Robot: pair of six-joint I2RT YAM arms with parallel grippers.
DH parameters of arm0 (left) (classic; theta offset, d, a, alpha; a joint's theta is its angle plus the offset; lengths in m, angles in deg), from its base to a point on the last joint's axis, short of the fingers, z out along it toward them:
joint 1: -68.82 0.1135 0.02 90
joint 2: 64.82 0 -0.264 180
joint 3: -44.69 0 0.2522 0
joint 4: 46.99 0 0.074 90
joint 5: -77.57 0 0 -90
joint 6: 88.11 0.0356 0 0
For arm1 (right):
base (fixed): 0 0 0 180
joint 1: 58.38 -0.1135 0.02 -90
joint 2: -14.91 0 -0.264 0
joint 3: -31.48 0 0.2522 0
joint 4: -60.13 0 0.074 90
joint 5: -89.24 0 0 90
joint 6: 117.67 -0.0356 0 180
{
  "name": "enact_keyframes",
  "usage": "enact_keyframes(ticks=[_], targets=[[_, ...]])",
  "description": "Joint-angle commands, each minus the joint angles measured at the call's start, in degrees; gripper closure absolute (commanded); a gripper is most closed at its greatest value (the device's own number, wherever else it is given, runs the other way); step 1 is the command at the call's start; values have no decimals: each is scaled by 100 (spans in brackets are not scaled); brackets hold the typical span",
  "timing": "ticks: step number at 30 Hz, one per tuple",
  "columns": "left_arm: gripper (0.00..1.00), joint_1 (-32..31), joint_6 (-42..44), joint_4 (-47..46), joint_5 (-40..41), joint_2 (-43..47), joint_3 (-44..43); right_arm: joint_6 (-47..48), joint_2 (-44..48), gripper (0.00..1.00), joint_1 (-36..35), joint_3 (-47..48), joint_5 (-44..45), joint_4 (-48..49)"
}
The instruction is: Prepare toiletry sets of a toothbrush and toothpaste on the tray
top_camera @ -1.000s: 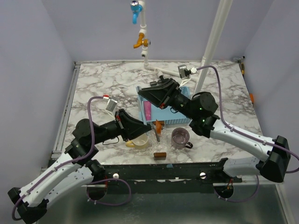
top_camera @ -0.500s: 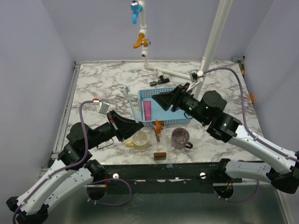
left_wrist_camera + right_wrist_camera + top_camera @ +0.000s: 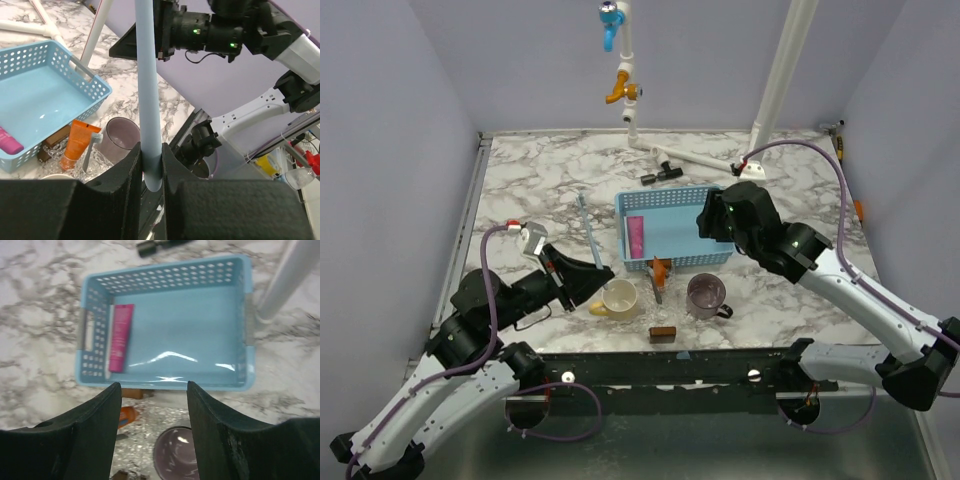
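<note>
My left gripper (image 3: pixel 151 160) is shut on the lower end of a pale blue toothbrush (image 3: pixel 148 90), which sticks out beyond the fingers; from above the toothbrush (image 3: pixel 588 228) is left of the basket. An orange toothpaste tube (image 3: pixel 661 271) lies on the clear crinkled tray (image 3: pixel 645 312), with a grey brush (image 3: pixel 90 152) beside the tube (image 3: pixel 77 145). My right gripper (image 3: pixel 154 390) hangs open and empty above the near edge of the blue basket (image 3: pixel 165 272). From above that gripper (image 3: pixel 712 222) is over the basket's right end.
A pink tube (image 3: pixel 120 337) lies in the basket (image 3: pixel 675 262). A cream cup (image 3: pixel 620 298) and a purple cup (image 3: pixel 706 295) stand by the tray, a brown block (image 3: pixel 663 333) in front. A white pole (image 3: pixel 775 90) and pipes (image 3: pixel 690 160) stand behind.
My right gripper has opened and drawn back to the right, off the basket's left side. My left arm has pulled back to the left, carrying the toothbrush away from the cream cup.
</note>
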Motion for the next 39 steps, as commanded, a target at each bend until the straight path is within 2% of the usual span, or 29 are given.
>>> enact_keyframes(ticks=[1, 8, 19, 29, 34, 37, 39], targets=[[100, 40, 273, 428, 195, 237, -55, 193, -124, 42, 578, -313, 173, -623], [100, 35, 423, 621, 237, 550, 182, 274, -349, 42, 1210, -829, 64, -324], [100, 38, 680, 763, 73, 774, 332, 366, -769, 45, 2187, -1390, -579, 332], [100, 43, 752, 730, -73, 808, 490, 335, -1413, 49, 2384, -1377, -1042, 910], [100, 43, 710, 720, -123, 835, 552, 357, -1703, 57, 2395, -1332, -1067, 1080], [100, 44, 661, 712, -119, 879, 624, 407, -1822, 66, 2397, -1282, -1016, 1150], [100, 44, 622, 690, -140, 900, 668, 398, -1933, 76, 2399, -1208, -1070, 1158]])
